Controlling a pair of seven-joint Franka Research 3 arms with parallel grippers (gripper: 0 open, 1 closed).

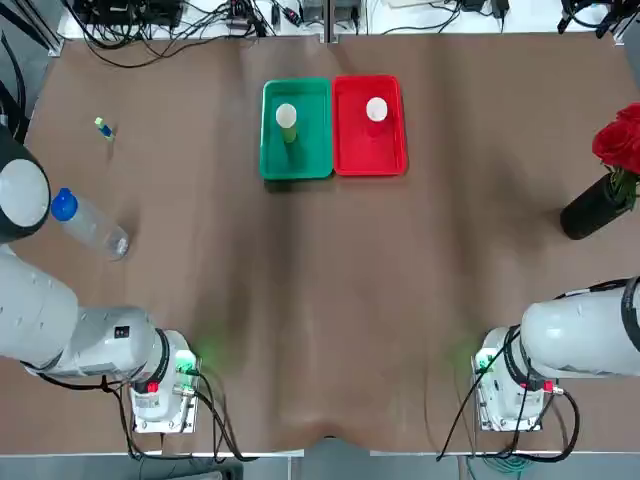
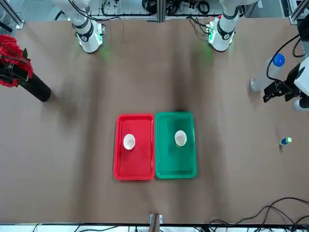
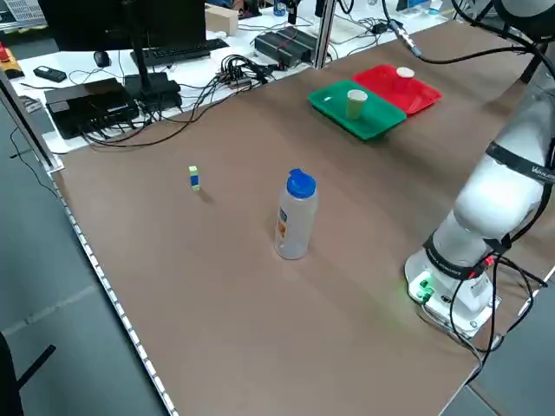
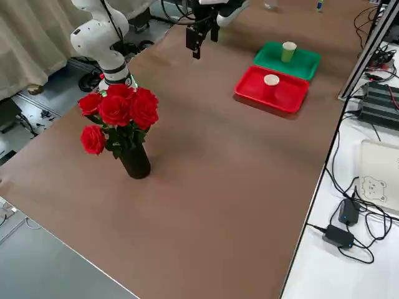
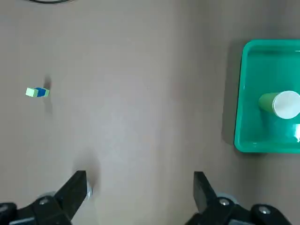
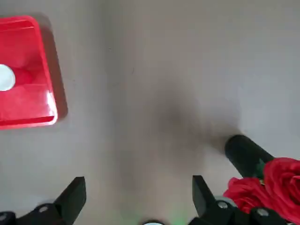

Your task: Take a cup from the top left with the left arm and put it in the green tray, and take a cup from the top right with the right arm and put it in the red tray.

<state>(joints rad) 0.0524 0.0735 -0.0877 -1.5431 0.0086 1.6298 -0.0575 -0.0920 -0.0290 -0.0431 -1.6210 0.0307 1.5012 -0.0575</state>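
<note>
Small yellow-green cup with white interior point(image 1: 287, 118) upright inside the flat rectangular green plastic tray point(image 1: 312, 160); small red cup with white interior point(image 1: 376, 110) upright inside the flat rectangular red plastic tray point(image 1: 390, 155), trays touching side by side at the far middle of the brown table point(image 1: 320, 280). Both placements apparently done, so only retreat left: best kept high and slow, well clear of the blue-capped clear plastic bottle point(image 1: 88, 224) on the left and the dark vase of red roses point(image 1: 610, 190) on the right. Left gripper point(image 5: 139, 187) spread wide, empty, touching nothing, above bare table near a tiny green-and-blue block point(image 5: 37, 92). Right gripper point(image 6: 138, 190) likewise spread wide, empty, above bare table beside the vase
</note>
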